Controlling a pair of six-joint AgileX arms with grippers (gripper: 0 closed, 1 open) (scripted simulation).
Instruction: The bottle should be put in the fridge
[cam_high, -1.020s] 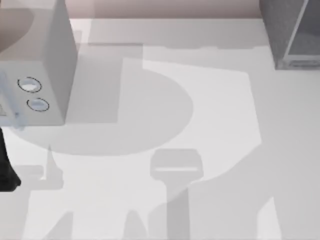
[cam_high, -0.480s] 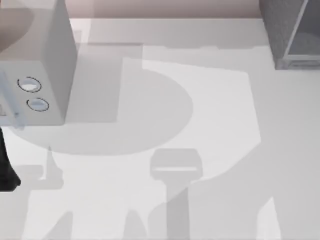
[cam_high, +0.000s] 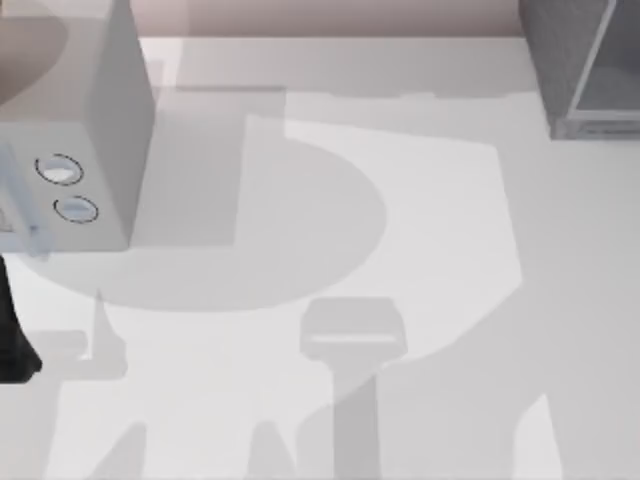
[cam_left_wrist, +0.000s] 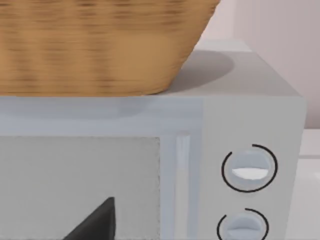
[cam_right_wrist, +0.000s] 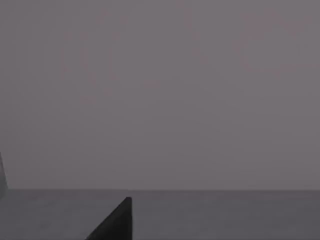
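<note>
From above I count one fridge (cam_high: 585, 70) at the desk's (cam_high: 430, 250) far right corner and one pale box (cam_high: 75, 130) with two dials at far left; my left wrist view faces that box, one wicker basket (cam_left_wrist: 95, 45) on top; my right wrist view is dim grey; either pincer's state I cannot tell.

The white desk (cam_high: 440, 250) carries a pale grey box with two round dials (cam_high: 80, 130) at its far left corner, and a wicker basket (cam_left_wrist: 100, 45) sits on top of that box. At the far right corner stands the dark grey fridge (cam_high: 585, 65) with pale frame edges.
</note>
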